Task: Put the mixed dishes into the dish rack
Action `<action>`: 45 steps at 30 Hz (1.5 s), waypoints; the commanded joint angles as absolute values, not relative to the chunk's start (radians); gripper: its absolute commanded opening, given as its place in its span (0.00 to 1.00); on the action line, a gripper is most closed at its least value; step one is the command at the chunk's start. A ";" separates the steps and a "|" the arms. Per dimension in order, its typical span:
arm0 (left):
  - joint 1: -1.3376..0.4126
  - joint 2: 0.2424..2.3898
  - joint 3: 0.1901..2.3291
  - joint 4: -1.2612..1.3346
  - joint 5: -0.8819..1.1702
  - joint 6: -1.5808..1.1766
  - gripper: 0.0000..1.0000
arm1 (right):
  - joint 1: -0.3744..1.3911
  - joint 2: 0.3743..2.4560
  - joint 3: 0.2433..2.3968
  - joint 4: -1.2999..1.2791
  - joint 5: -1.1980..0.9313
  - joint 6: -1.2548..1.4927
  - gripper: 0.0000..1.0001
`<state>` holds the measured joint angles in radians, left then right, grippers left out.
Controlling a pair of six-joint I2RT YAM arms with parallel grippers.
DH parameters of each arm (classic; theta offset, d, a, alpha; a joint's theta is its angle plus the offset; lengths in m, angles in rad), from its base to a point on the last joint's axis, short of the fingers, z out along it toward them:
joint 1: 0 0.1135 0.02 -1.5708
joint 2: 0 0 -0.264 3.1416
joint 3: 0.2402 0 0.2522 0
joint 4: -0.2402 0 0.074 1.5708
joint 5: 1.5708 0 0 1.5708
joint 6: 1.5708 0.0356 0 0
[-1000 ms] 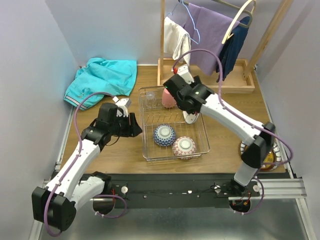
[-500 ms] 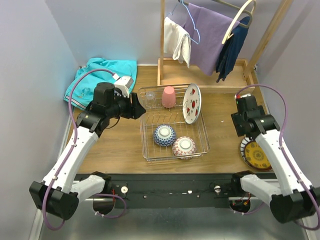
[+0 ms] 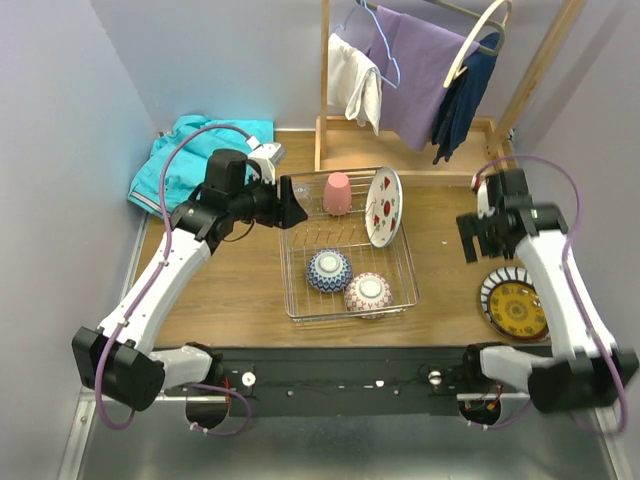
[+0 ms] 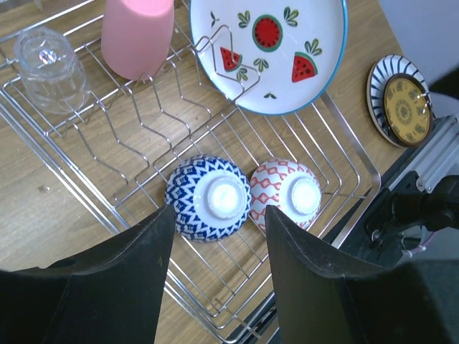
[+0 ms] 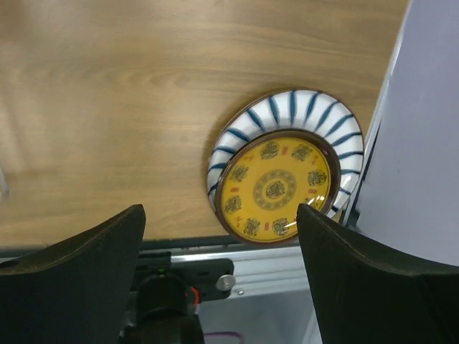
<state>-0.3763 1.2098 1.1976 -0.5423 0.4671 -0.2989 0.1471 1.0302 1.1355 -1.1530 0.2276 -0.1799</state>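
Plate pickup step: right end effector (image 3: 482,240) hovering wide open, empty, over stacked plates (image 3: 517,305), desk's near right. Left end effector (image 3: 292,208) half-open, empty, above rack (image 3: 289,285). Next needing rim pinch, carrying left.

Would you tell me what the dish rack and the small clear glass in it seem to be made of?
The dish rack: probably metal wire, shiny silver; thin rods glint. The small clear glass: glass or perhaps clear plastic; wires show through it.

Shiny silver wire dish rack (image 3: 298,290) on a matt wooden surface (image 3: 240,290); glossy blue-patterned bowl (image 4: 208,197), small clear glass (image 4: 49,68), turquoise cloth (image 3: 210,145).
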 commanded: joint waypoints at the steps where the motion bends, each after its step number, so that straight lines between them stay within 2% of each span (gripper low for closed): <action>1: -0.387 1.252 1.262 -0.554 0.480 -0.270 0.62 | -0.074 1.322 1.416 -1.080 0.264 -0.005 0.92; 5: -0.387 1.269 1.293 -0.557 0.460 -0.247 0.62 | -0.193 1.500 1.646 -1.086 0.183 0.008 0.91; 7: -0.385 1.270 1.301 -0.557 0.450 -0.227 0.63 | -0.205 1.586 1.680 -1.143 0.175 -0.134 0.91; 9: -0.385 1.266 1.302 -0.560 0.448 -0.186 0.63 | -0.230 1.591 1.642 -1.163 0.079 -0.243 0.90; 14: -0.387 1.261 1.289 -0.598 0.498 -0.083 0.63 | -0.429 1.537 1.461 -1.241 -0.164 -0.633 0.91; 15: -0.385 1.261 1.278 -0.601 0.506 -0.072 0.63 | -0.461 1.539 1.419 -1.249 -0.181 -0.682 1.00; 18: -0.387 1.267 1.256 -0.618 0.532 -0.032 0.63 | -0.569 1.563 1.384 -1.272 -0.235 -0.827 1.00; 26: -0.387 1.357 1.239 -0.643 0.529 0.029 0.63 | -0.611 1.624 1.306 -1.212 -0.180 -0.994 0.99; 30: -0.385 1.397 1.262 -0.646 0.519 0.037 0.63 | -0.623 1.646 1.249 -1.169 -0.143 -1.045 0.95; 35: -0.385 1.440 1.279 -0.660 0.503 0.060 0.63 | -0.666 1.730 1.267 -1.157 -0.143 -1.058 0.89; 43: -0.387 1.485 1.285 -0.661 0.492 0.074 0.63 | -0.696 1.841 1.298 -1.118 -0.107 -1.104 0.88; 45: -0.387 1.489 1.289 -0.663 0.489 0.075 0.63 | -0.696 1.847 1.292 -1.111 -0.098 -1.117 0.85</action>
<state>-0.3820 1.4712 1.2541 -0.6407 0.5018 0.0536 -0.6895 1.8305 1.2823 -1.1309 -0.1463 -0.9821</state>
